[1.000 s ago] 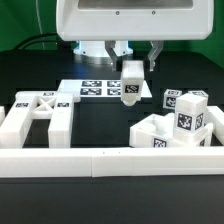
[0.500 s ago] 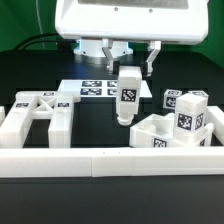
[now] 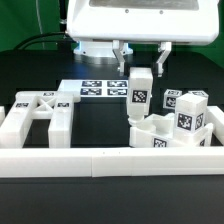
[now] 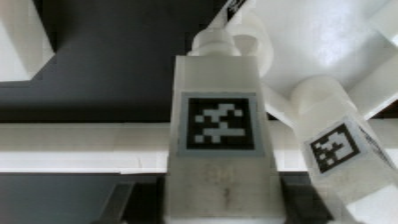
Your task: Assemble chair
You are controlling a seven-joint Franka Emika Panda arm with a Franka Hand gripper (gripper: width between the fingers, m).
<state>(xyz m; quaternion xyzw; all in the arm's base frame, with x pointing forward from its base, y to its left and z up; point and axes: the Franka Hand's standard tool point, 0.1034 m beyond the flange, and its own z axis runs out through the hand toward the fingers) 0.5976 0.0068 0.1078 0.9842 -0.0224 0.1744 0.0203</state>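
My gripper [image 3: 141, 66] is shut on a white square chair leg [image 3: 140, 96] with a black-and-white tag and holds it upright above the table, just beside the pile of white chair parts [image 3: 178, 126] on the exterior view's right. In the wrist view the leg [image 4: 222, 115] runs straight out from between my fingers [image 4: 146, 200], with tagged parts [image 4: 334, 140] behind it. A larger white chair piece with a cross-braced panel [image 3: 38, 113] lies on the exterior view's left.
The marker board [image 3: 92, 88] lies flat behind the leg. A long low white border wall [image 3: 110, 161] runs across the front. The arm's white hand housing [image 3: 140, 20] fills the top of the exterior view.
My gripper has turned the leg a little and shifted it slightly toward the exterior view's right, closer to the pile of parts. The other parts have not moved.
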